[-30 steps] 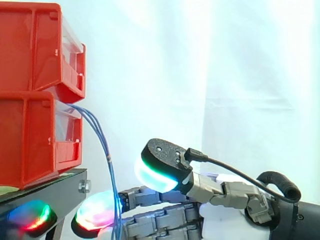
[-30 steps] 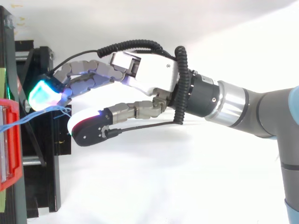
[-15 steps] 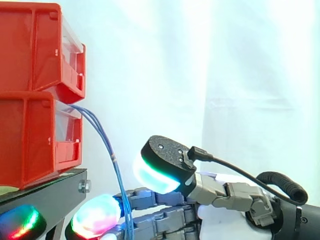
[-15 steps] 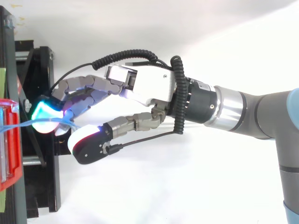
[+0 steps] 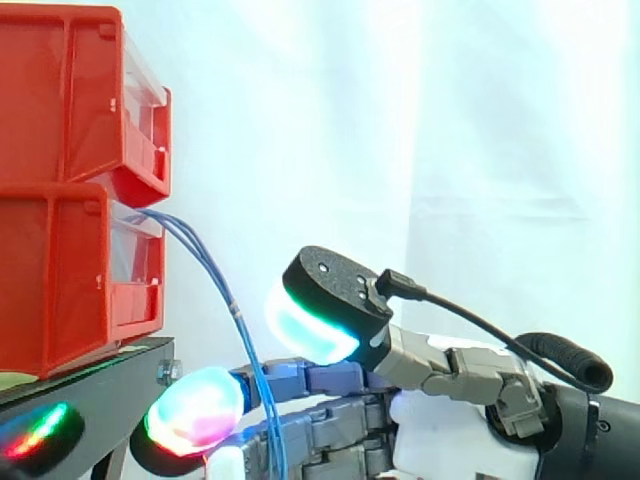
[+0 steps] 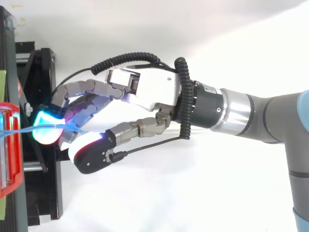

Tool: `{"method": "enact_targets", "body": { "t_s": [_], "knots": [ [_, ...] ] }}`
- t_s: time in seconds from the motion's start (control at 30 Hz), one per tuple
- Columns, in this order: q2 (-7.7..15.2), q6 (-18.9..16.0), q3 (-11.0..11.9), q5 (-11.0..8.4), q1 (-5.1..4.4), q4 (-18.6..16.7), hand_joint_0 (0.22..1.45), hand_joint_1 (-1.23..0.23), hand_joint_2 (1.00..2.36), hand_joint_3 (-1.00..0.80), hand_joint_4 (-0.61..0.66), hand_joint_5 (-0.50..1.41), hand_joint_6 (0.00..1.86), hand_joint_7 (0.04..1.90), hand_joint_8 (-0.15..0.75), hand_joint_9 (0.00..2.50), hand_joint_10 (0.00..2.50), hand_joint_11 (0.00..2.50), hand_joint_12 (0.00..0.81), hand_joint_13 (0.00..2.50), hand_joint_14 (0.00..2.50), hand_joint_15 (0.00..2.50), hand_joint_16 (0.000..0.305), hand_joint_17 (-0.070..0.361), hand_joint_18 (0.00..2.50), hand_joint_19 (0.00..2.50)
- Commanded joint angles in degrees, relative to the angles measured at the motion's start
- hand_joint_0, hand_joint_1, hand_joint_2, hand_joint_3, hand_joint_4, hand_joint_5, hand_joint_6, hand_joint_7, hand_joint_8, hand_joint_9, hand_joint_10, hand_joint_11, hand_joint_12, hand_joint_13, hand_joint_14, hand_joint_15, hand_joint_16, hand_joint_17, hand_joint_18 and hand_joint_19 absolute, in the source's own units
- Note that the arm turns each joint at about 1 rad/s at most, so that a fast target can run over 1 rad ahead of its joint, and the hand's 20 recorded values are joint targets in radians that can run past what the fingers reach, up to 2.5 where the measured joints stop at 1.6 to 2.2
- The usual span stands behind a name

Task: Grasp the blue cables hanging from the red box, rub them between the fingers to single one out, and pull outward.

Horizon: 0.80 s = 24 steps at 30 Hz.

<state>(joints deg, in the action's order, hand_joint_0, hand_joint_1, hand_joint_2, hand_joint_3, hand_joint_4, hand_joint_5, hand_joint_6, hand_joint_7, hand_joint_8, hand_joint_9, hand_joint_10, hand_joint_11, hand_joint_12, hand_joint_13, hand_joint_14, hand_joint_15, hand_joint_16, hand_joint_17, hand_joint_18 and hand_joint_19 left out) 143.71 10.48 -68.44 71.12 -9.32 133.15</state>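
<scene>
Blue cables [image 5: 232,308] inside curled hand [image 6: 154,89]

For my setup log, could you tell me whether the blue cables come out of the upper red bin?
No, the blue cables emerge from the lower red bin, beneath the upper one.

A white curtain [image 5: 470,150] hangs at the back of the side view, from 12 to 3 o'clock, in soft vertical folds and under bright, even light. From above, a plain white surface [image 6: 193,193] is brightest toward 1 o'clock. A black stand [image 6: 42,193] is at 9 o'clock.
</scene>
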Motion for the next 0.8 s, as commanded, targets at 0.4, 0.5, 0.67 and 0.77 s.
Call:
{"method": "enact_targets", "body": {
  "t_s": [0.4,0.5,0.67,0.77],
  "knots": [
    [-0.45,-1.43,2.44,4.03,0.36,1.49,0.61,-0.64,1.01,-0.35,0.2,-0.07,0.5,1.23,0.275,0.97,0.02,0.53,0.365,0.76,0.02,0.4,0.051,0.115,0.53,0.4],
    [-0.45,-1.52,2.35,4.03,0.36,1.49,0.62,-0.65,1.01,-0.34,0.18,-0.07,0.5,1.28,0.275,0.97,0.02,0.55,0.364,0.76,0.02,0.41,0.051,0.115,0.54,0.41],
    [-0.45,-1.52,2.35,4.03,0.45,1.49,0.62,-0.66,1.01,-0.34,0.18,-0.06,0.5,1.3,0.276,0.98,0.02,0.56,0.366,0.77,0.02,0.41,0.051,0.115,0.55,0.42],
    [-0.45,-1.61,2.35,4.03,0.62,1.49,0.62,-0.66,1.01,-0.35,0.18,-0.06,0.5,1.3,0.275,0.98,0.02,0.55,0.366,0.77,0.02,0.42,0.051,0.115,0.55,0.42]
  ]
}}
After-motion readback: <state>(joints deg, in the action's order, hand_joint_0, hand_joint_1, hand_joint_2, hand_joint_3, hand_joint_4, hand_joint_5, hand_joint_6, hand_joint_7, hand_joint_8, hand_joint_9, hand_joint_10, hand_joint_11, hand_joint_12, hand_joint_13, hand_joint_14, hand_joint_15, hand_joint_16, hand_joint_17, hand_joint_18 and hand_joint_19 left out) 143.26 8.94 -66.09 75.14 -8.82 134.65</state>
